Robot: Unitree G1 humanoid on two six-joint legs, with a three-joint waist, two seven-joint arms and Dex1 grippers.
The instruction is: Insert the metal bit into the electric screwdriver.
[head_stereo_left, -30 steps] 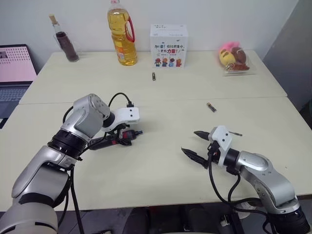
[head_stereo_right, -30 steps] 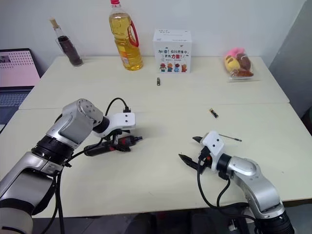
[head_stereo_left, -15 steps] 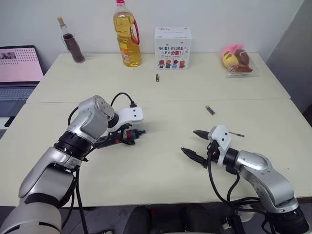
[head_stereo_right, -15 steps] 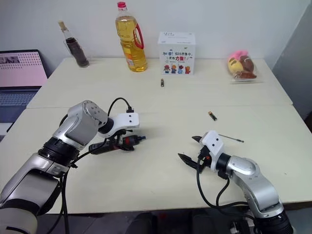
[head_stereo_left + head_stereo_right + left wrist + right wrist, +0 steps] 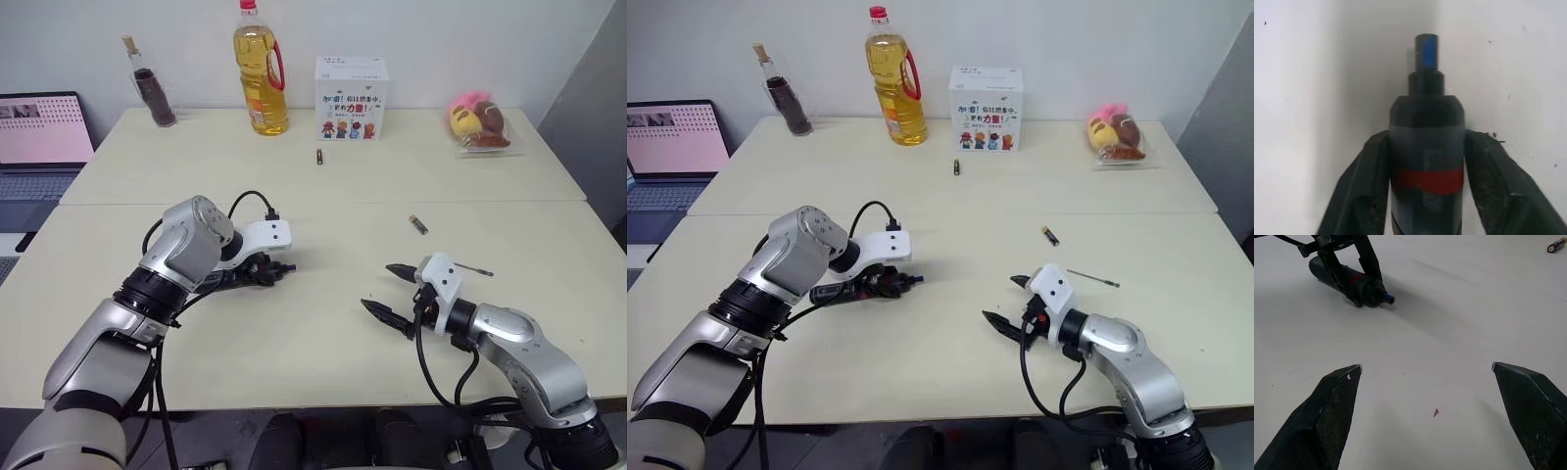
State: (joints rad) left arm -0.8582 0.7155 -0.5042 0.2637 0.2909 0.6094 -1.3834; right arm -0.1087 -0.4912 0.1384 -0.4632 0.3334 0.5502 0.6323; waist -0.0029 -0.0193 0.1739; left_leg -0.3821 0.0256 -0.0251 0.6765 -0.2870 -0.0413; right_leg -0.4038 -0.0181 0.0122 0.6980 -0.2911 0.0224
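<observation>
Your left gripper (image 5: 1426, 161) is clamped on the screwdriver (image 5: 1426, 142), a finger (image 5: 1364, 191) pressing each side of its black body at the red band, with the tool's nose pointing away past the fingertips over the counter (image 5: 323, 206). Your right gripper (image 5: 390, 292) hangs empty just above the counter with its fingers spread wide. The bit (image 5: 1093, 279) lies flat on the counter just beyond your right gripper, well apart from the screwdriver.
</observation>
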